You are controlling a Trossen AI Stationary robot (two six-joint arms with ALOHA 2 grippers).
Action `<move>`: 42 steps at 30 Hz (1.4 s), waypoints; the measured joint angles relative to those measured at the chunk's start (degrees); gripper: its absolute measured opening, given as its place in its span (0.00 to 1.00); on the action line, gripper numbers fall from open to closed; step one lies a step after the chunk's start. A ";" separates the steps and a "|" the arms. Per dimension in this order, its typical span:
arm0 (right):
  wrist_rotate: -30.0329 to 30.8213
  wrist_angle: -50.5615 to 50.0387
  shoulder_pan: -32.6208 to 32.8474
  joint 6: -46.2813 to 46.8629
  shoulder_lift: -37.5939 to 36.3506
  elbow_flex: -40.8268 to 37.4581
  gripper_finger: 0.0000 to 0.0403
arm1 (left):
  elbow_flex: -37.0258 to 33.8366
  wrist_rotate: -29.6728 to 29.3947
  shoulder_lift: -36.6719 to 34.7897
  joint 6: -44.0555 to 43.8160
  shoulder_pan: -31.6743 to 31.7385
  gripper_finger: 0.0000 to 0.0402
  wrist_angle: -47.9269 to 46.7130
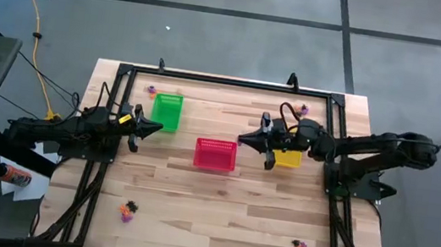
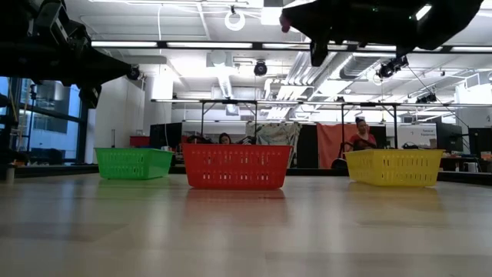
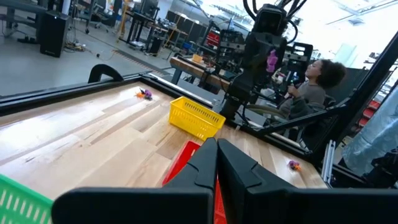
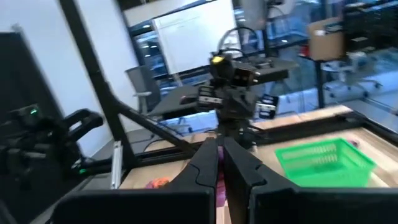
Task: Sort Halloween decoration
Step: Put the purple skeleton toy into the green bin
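green basket (image 1: 167, 111), red basket (image 1: 215, 154) and yellow basket (image 1: 288, 157) in a row on a wooden table (image 1: 217, 217); a seated person (image 3: 314, 87) beyond.

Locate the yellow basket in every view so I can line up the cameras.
High view: yellow basket right of centre, partly under the right gripper.
Low view: yellow basket at right, standing on the table.
Left wrist view: yellow basket mid-picture, beyond the left gripper.
Right wrist view: not in it.
Shared landmark: the red basket sits next to it, between it and the green basket.
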 joint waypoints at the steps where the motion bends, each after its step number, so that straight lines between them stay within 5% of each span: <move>1: -0.64 0.12 -0.45 0.05 0.00 0.00 0.00 | -0.01 0.00 0.00 -0.01 0.00 0.00 0.01; 27: -2.10 0.62 -1.80 2.48 0.00 0.02 0.00 | 0.01 -1.52 0.00 -0.55 0.00 0.00 1.37; 35: -2.09 0.87 -1.80 3.98 0.00 0.04 0.00 | 0.01 -2.09 0.00 -3.04 0.00 0.00 13.44; 39: -1.56 0.89 -1.80 4.13 0.00 0.04 0.00 | 0.06 -10.96 1.28 -5.28 0.39 0.00 23.20; 42: -1.54 1.39 -1.80 4.06 0.00 0.04 0.00 | 2.37 -11.37 4.39 -4.79 0.43 0.01 25.28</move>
